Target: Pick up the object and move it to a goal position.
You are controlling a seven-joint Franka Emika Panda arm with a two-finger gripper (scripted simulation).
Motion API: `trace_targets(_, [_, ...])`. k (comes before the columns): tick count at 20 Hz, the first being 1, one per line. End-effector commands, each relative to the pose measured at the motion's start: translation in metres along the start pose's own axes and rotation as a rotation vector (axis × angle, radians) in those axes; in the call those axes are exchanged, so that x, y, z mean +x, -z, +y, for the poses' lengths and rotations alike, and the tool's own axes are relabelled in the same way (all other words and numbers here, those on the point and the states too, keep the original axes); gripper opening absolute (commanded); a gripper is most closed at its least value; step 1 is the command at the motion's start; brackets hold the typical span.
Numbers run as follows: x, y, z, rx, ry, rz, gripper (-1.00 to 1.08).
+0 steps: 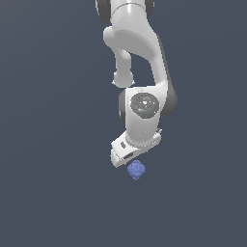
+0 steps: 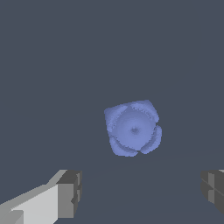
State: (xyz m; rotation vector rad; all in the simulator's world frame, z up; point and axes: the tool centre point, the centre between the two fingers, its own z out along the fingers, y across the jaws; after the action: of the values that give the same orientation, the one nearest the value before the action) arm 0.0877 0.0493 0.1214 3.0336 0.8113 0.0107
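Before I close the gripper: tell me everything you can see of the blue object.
The object is a small periwinkle-blue blob, roundish, lumpy and faceted, with a matte look and a dimple in the face toward the wrist camera. It lies on the plain dark surface just below the gripper, much smaller than it. The fingers stand wide apart and nothing touches it.

I am not in a real room. This is a pretend world made by a computer. All around me is one flat, dark gray-blue color, with no walls, no furniture and no floor edge to see. My white arm (image 1: pixel 140 72) looks smooth and plain, like a drawing. The little blue blob (image 2: pixel 133 128) has blocky, jagged edges, the way computer pictures do.
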Motion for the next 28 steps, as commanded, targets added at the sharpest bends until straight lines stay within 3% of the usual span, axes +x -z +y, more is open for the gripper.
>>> trace_targets(1, [0.009,-0.009,0.002,0.0,0.064,-0.002,1.0])
trace_targets(11, [0.026,-0.03,0.005,0.003,0.202,-0.006,1.0])
trace_targets(19, [0.027,-0.036,0.005,0.004,0.209,-0.006,1.0])
trace_targets(28, [0.025,-0.078,0.005,0.004,0.213,-0.006,1.0])
